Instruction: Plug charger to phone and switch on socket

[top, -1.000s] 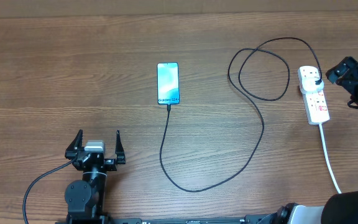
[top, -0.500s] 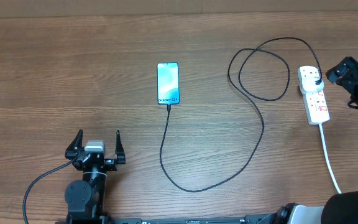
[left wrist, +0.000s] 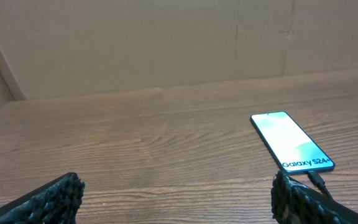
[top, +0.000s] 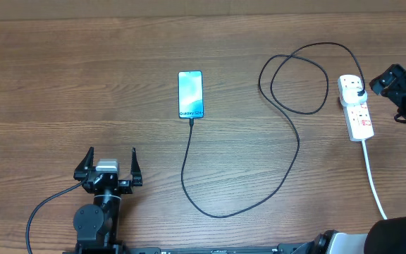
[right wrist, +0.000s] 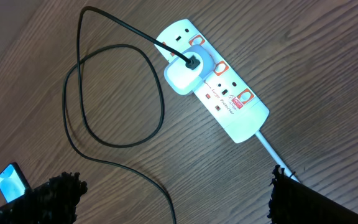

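At right frame edge: socket (top: 356, 109) lying, charger (top: 287, 162) looping to phone (top: 191, 94) at upper centre. Right gripper (right wrist: 173, 190) hovering beside, spread; left gripper (top: 110, 161) spread, lower left. Risk: finger pressing wrongly, shoving socket aside.

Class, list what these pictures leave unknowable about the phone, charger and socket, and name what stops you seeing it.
1. Switches on the socket: too small in overhead; on or off unclear in right wrist view.
2. The white cord: far end hidden by the right arm's base in overhead.
3. Tip of the charger at the phone: left wrist view, in plain view but small; seating unclear.
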`<state>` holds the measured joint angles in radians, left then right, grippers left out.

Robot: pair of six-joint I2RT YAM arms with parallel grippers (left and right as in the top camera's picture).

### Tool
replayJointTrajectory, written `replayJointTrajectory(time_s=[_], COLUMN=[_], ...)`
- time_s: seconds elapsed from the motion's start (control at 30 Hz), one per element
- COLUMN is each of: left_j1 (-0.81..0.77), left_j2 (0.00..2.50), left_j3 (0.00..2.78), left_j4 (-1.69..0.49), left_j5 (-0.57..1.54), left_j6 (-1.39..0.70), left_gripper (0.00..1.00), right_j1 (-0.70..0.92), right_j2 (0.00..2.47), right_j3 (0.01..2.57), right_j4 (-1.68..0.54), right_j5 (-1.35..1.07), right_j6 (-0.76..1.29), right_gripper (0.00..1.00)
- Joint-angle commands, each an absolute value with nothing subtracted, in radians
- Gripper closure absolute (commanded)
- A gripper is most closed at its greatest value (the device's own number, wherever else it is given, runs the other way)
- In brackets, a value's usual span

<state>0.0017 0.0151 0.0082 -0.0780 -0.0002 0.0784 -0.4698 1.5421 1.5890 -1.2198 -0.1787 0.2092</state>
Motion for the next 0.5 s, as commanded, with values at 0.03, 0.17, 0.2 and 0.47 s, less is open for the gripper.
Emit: replayJointTrajectory(time_s=[0.03,0.17,0.2,0.47], left_j1=[0.003,-0.001,-0.001,-0.001], left_j2=[0.003,0.003,0.003,0.003], left_j3=[0.005,0.005,0.005,0.005], left_j4=[-0.078,-0.078,-0.078,-0.076], left_j5=[0.013,0.010,0.008,-0.017], left_j6=[0.082,0.083,0.082,0.038], left_gripper=[0.00,0.00,0.00,0.00], right_j1=[-0.467,-0.467,-0.467,-0.467], right_j2=[1.536,1.536,1.536,1.536], right_j3=[1.585,1.585,1.585,1.585], right_j4=[-1.216,-1.216,-1.216,-1.216], right_j5=[-0.176,-0.176,-0.176,-0.176], right_j6=[0.213,0.213,0.213,0.213], right_gripper=[0.00,0.00,0.00,0.00])
